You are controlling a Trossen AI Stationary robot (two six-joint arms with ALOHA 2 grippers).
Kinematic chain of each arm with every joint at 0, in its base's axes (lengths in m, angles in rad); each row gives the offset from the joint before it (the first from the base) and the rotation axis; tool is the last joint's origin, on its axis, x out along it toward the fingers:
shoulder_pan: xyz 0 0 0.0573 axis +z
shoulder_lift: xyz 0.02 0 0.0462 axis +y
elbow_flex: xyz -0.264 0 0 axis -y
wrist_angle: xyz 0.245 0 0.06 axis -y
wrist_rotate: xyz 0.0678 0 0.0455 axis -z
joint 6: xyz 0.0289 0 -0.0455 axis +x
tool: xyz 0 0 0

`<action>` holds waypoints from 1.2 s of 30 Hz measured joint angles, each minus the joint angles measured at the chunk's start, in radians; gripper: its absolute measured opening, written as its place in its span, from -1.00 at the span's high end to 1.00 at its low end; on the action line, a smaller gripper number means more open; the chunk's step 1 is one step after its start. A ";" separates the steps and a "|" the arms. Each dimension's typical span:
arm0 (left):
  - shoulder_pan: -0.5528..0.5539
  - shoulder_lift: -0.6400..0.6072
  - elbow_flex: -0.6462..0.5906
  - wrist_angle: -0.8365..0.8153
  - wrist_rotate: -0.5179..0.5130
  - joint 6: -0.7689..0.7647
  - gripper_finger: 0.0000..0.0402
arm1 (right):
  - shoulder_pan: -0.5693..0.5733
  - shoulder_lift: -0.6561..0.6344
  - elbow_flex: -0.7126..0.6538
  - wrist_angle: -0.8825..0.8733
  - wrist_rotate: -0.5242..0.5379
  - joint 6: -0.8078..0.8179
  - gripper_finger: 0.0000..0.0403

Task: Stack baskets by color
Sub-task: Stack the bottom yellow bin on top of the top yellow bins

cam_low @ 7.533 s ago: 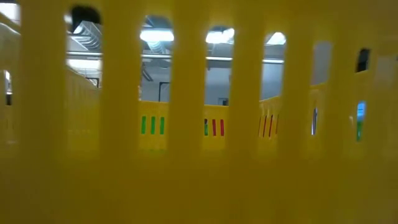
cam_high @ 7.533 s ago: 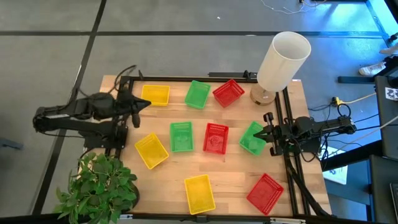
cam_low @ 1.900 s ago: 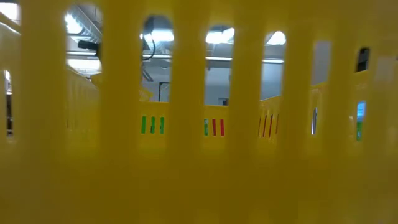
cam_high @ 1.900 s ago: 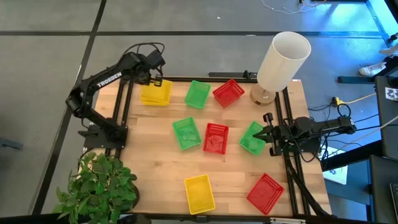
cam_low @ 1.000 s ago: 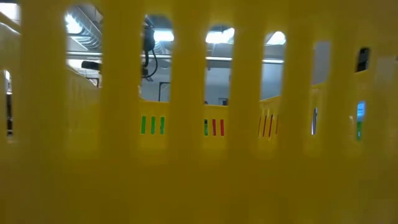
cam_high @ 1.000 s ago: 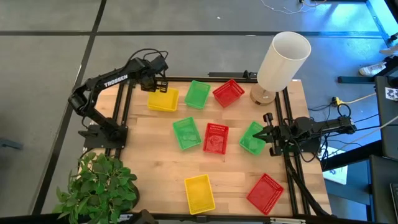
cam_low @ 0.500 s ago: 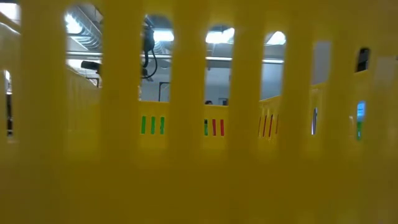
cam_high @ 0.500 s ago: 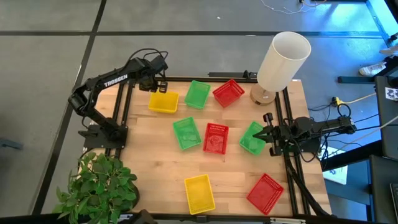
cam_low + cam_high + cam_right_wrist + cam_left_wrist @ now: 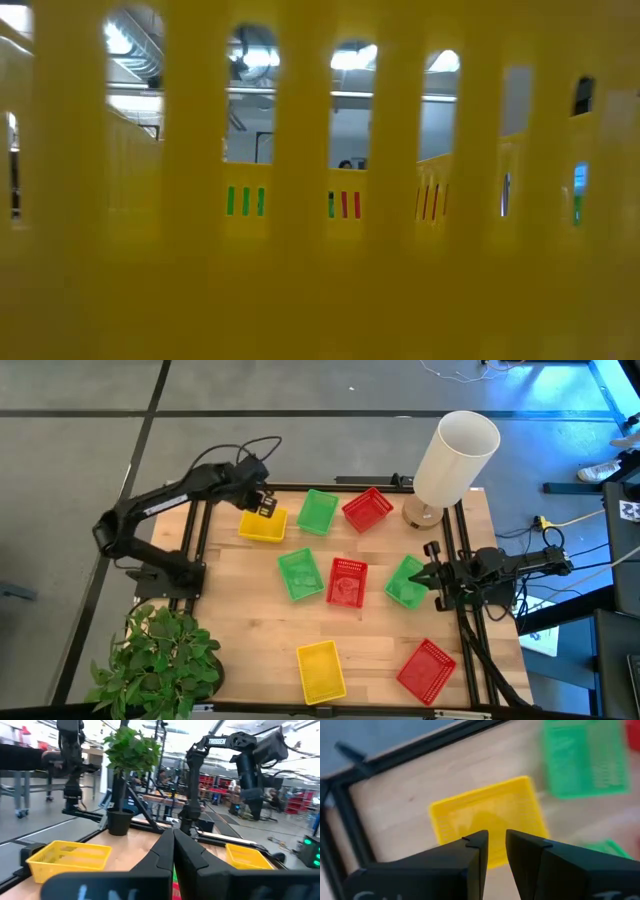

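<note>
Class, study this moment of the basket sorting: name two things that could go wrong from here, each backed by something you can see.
1. The left gripper hangs just over the yellow stack; a careless move could knock it askew.
2. The lone yellow basket sits at the near table edge; a clumsy grab might push it off.

**Both arms at the counter's edges**

The left arm reaches over the counter's far left corner, its dark two-finger left gripper [image 9: 266, 506] pointing down with jaws a narrow gap apart (nothing between them). The right gripper [image 9: 428, 576] is held up at the right edge, jaws closed.
</note>
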 joint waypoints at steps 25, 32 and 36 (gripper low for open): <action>-0.798 -0.184 0.001 0.005 -0.493 -0.034 0.73 | 0.001 0.606 0.668 -0.544 0.027 0.261 1.00; -0.925 -0.221 0.001 -0.059 -0.532 -0.033 0.73 | 0.022 1.073 1.031 -0.812 0.002 0.322 0.99; -0.993 -0.255 0.001 -0.086 -0.534 -0.033 0.73 | 0.022 1.281 1.210 -0.893 -0.011 0.449 0.94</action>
